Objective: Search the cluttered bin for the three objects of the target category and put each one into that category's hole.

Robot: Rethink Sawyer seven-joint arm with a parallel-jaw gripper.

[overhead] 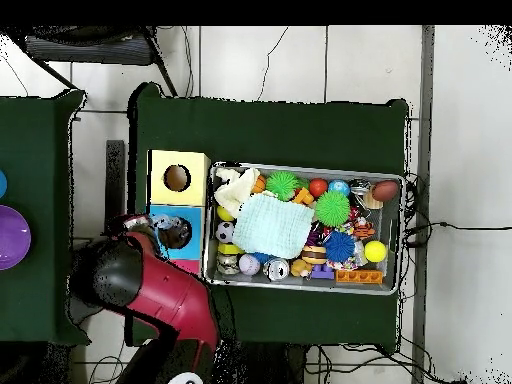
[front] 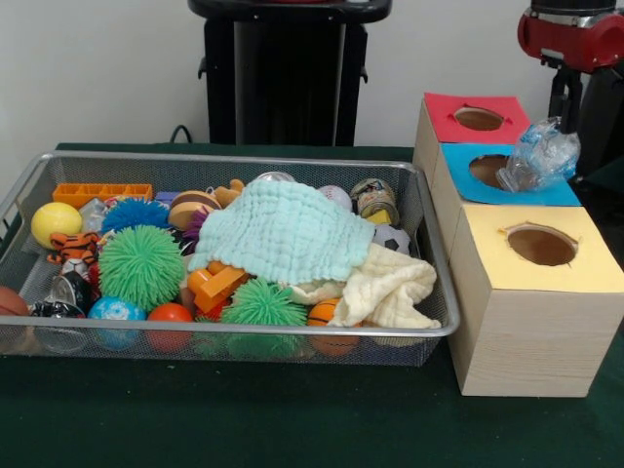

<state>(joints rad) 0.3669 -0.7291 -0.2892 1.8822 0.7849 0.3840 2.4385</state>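
Front view: a silver wire-mesh bin (front: 434, 263) sits mid-worktop, heaped with spiky rubber balls, smooth balls and a soft mint muslin cloth (front: 283, 231) hiding toys. Beside it, a crinkled clear plastic bottle (front: 537, 156) hangs over the blue box (front: 507, 180), seemingly for dropping. Overhead view: the red arm (overhead: 150, 285) covers most of the red box; I cannot tell how the jaws are set.

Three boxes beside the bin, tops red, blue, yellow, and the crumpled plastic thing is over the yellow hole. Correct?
Not quite. The crumpled clear plastic sits at the blue box hole, not the yellow box; the front view shows it. Red box and bin are as stated.
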